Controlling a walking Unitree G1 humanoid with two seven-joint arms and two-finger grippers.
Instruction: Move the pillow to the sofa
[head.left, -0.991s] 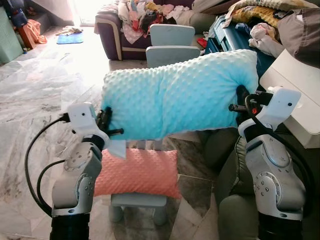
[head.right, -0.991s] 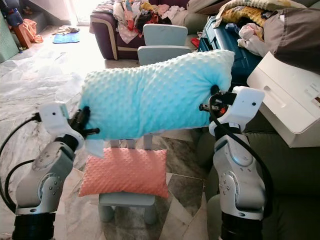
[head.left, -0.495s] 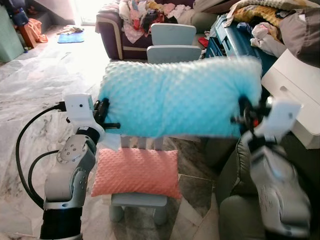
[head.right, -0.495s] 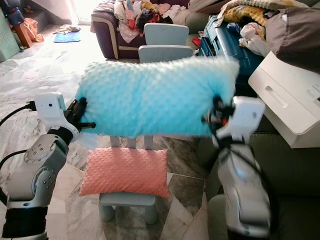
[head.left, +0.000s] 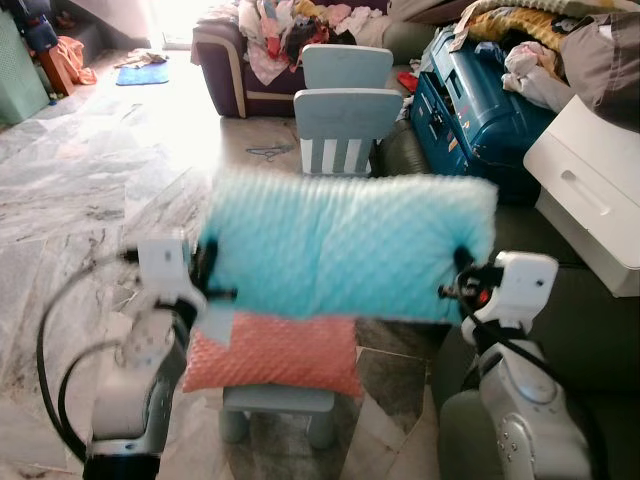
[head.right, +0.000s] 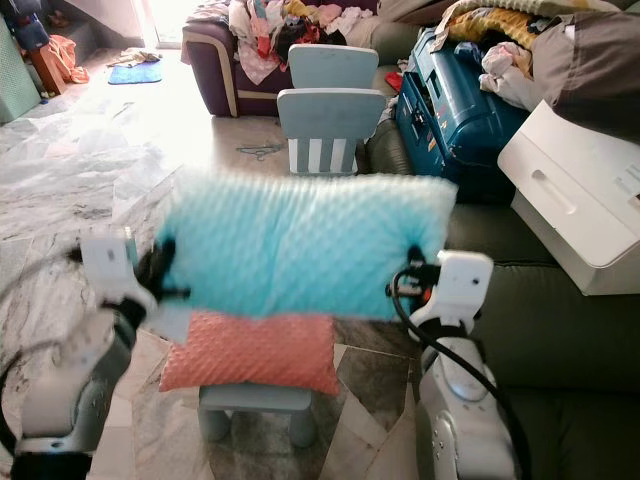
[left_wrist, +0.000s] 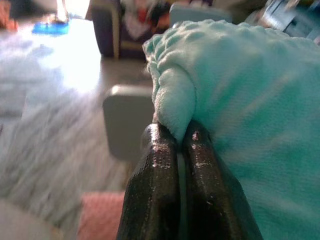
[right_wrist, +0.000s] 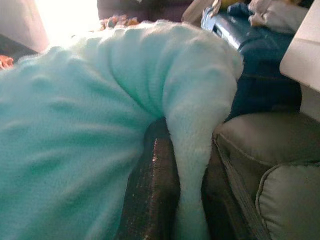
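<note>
While stretched level between the arms above a pink cushion (head.left: 275, 355), the dimpled, motion-blurred turquoise pillow (head.left: 345, 245) is pinched at each end by the left gripper (left_wrist: 176, 137) and right gripper (right_wrist: 186, 135).

A salmon-pink cushion (head.left: 275, 355) is being carried by a small pale stool (head.left: 278, 405), reaching to both side edges of its seat. Two light blue chairs (head.left: 346, 105) are standing farther back. A dark blue suitcase (head.left: 475, 105) is lying just beside a white cabinet (head.left: 590, 190). Clothes (head.left: 290, 25) are being piled on a purple armchair (head.left: 225, 60).
</note>
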